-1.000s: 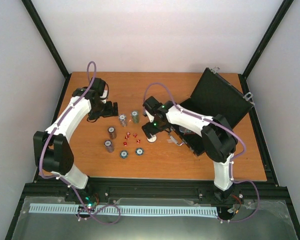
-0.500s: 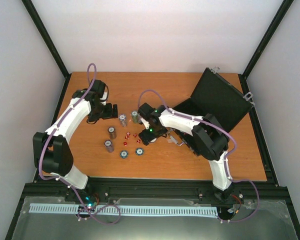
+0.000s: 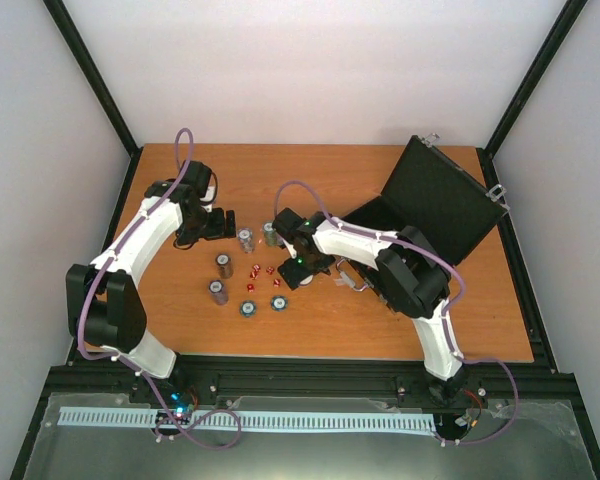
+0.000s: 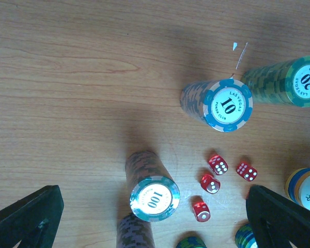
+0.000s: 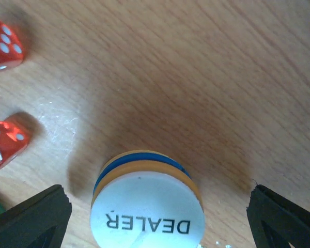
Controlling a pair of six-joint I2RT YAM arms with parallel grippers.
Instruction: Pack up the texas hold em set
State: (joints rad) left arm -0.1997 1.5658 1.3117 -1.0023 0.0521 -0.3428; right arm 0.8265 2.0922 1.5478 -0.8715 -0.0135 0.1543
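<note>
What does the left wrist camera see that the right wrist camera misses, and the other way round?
Only the left wrist view shows chip stacks: the 10 stack, the 100 stack and the 20 stack. Only the right wrist view shows the whole word DEALER on the round disc, close up between the open right fingers. Both show red dice, the wooden table and that disc, cut off at the left wrist view's right edge.

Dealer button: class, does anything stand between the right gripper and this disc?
Nothing visible does. The open right gripper hangs over the dealer button, straddling it. Two red dice lie off to one side, apart from the button.
</note>
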